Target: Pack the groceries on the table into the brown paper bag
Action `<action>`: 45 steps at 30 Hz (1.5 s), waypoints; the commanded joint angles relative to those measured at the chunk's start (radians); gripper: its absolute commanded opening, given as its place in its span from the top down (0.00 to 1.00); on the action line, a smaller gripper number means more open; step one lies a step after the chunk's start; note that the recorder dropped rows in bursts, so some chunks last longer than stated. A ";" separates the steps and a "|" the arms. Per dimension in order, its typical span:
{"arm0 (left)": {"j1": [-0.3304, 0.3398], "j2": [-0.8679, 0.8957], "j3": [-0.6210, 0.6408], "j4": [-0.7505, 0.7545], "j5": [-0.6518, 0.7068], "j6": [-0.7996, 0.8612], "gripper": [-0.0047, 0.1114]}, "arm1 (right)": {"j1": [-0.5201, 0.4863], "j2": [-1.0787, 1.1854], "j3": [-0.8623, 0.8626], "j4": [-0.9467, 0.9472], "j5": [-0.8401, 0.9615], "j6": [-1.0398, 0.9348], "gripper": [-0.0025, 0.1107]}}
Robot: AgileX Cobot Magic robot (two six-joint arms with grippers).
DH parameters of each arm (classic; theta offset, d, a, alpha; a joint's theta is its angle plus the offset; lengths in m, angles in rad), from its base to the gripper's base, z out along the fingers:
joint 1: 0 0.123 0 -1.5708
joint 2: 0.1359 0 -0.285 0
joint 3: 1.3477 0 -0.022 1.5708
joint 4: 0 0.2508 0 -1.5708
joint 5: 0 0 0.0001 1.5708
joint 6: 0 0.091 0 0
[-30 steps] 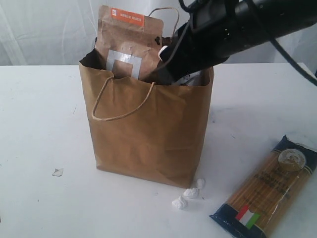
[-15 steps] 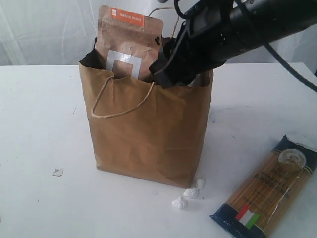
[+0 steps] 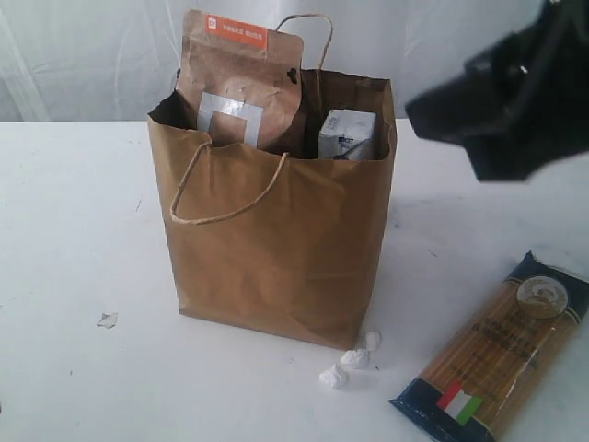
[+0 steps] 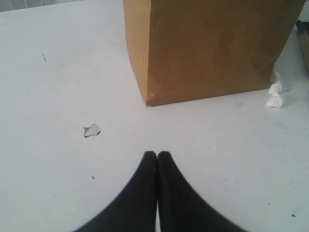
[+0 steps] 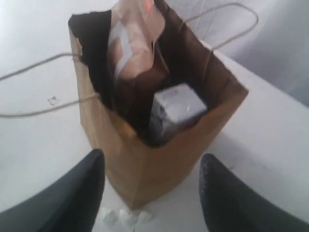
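Observation:
The brown paper bag stands upright on the white table. Inside it, the brown-orange pouch sticks up above the rim, and the small white-blue carton stands beside it. The long spaghetti packet lies on the table at the right front. My right gripper is open and empty, up in the air to the right of the bag, looking down into it; its arm is a dark blur. My left gripper is shut and empty, well above the table in front of the bag.
A small paper scrap lies on the table left of the bag. A few crumpled white bits sit at the bag's front right corner. One twisted handle hangs down the bag's front.
My right gripper has opened, come up out of the bag and moved away to the right, leaving the carton standing inside. The left gripper has not moved.

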 commanded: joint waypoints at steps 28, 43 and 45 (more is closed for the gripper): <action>0.003 -0.004 0.004 -0.006 0.000 -0.009 0.96 | -0.019 0.578 0.436 0.093 -0.500 -0.818 0.50; 0.003 -0.004 0.004 -0.006 0.000 -0.009 0.96 | -0.019 0.705 0.436 0.090 -0.668 -0.827 0.50; 0.003 -0.004 0.004 -0.006 0.000 -0.009 0.96 | -0.019 0.721 0.436 0.090 -0.681 -0.827 0.50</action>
